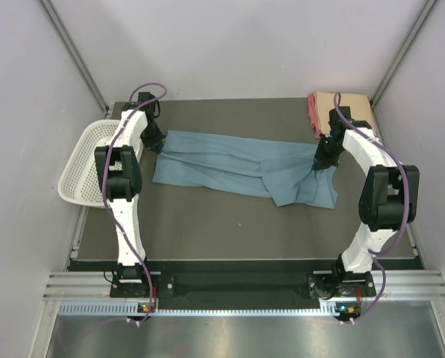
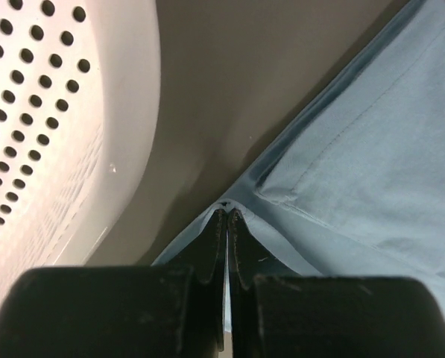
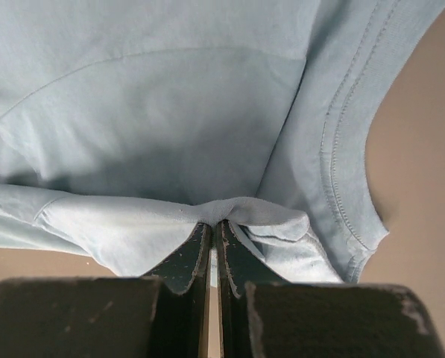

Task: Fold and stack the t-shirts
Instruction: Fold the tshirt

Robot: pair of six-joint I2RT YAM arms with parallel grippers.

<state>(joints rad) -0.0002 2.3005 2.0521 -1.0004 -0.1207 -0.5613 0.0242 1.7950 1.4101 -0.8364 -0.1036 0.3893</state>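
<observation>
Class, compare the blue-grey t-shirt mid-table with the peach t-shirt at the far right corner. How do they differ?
The blue-grey t-shirt lies spread out and creased; the peach t-shirt is folded into a flat rectangle. The left gripper and right gripper pinch the blue-grey t-shirt at its ends; no gripper holds the peach t-shirt. Both are plain-coloured cloth.

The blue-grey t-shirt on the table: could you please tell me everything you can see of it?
The blue-grey t-shirt is soft, thin cloth with stitched hems, lying on the dark table as a long, rumpled band folded over lengthwise. The left hand is shut on its left edge, beside the white basket; the right hand is shut on a bunched fold near its right end.
</observation>
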